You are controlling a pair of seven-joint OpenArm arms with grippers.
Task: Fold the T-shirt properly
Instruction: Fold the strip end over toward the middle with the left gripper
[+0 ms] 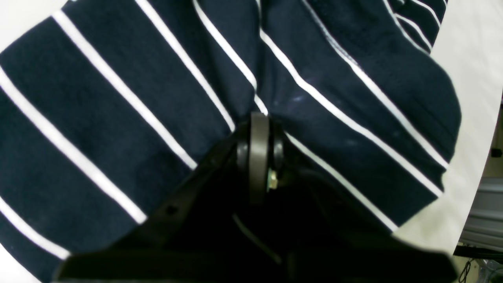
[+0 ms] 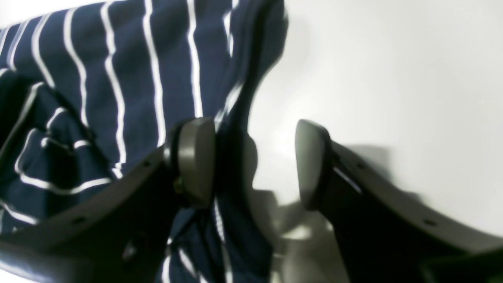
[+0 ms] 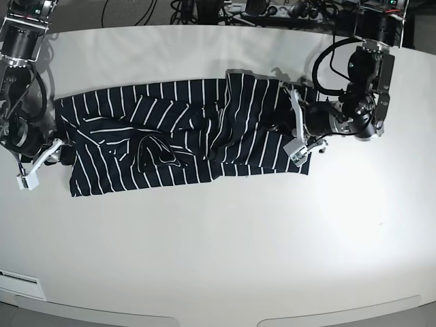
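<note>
The T-shirt [image 3: 177, 136], dark navy with thin white stripes, lies spread sideways across the far half of the white table [image 3: 238, 259], creased and partly folded in its middle. My left gripper [image 3: 294, 129] is at the shirt's right end. In the left wrist view its fingers [image 1: 259, 133] are pressed together, shut on a pucker of the T-shirt [image 1: 118, 118]. My right gripper [image 3: 42, 163] is at the shirt's left end. In the right wrist view it [image 2: 251, 163] is open, with the edge of the T-shirt [image 2: 129, 78] lying against its left pad [image 2: 192, 161].
Cables and equipment [image 3: 272, 10] run along the table's far edge. The table's rounded front edge [image 3: 218, 317] is near the bottom of the base view. The left wrist view shows the table's edge and a metal frame [image 1: 483, 216] beyond it.
</note>
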